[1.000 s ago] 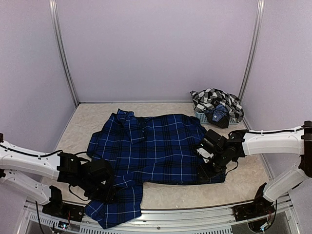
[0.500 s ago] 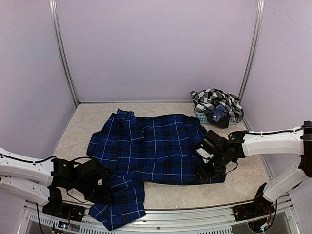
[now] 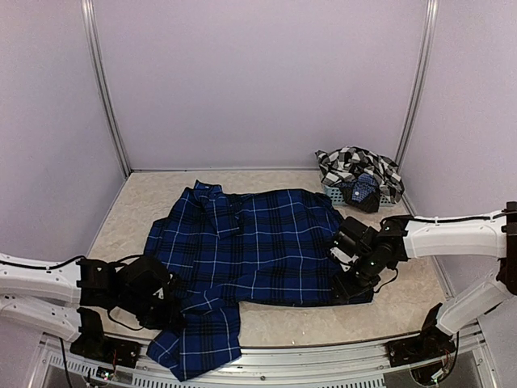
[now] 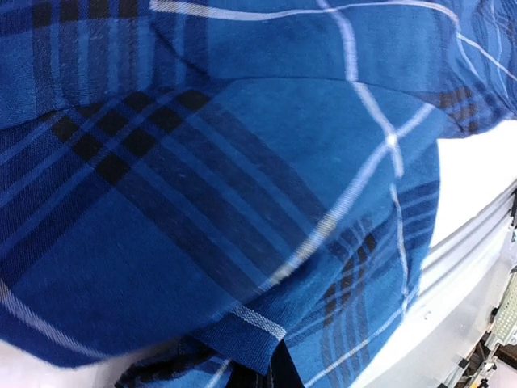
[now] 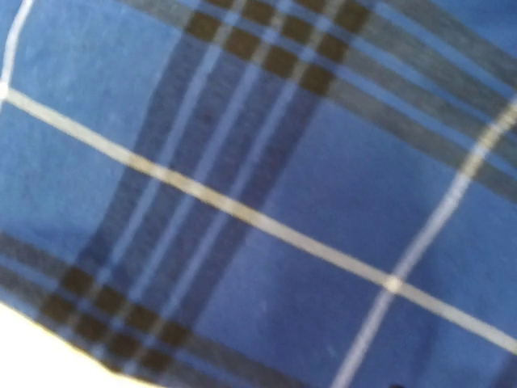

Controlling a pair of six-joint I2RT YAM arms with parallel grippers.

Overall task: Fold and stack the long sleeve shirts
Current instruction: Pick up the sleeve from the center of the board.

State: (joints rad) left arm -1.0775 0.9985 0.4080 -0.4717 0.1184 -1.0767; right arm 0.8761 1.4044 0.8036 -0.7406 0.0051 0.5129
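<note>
The left arm [image 3: 36,279] and the right arm [image 3: 456,236] are both showing smooth white shells on their long links. Just behind the left tool [image 3: 166,307] and the right tool [image 3: 347,284], bulky black joint housings [image 3: 380,242] are bunching together. A thin black cable [image 3: 452,217] is running along each white link, and black base blocks [image 3: 416,349] are sitting farthest back from the tools.

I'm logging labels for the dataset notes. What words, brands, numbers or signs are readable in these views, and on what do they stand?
No text can be read in any view.
The blue shirt shows only its plaid; no tag or label is visible.
The checked shirt bears no print.
The left arm and right arm have plain casings with no legible marking.
</note>
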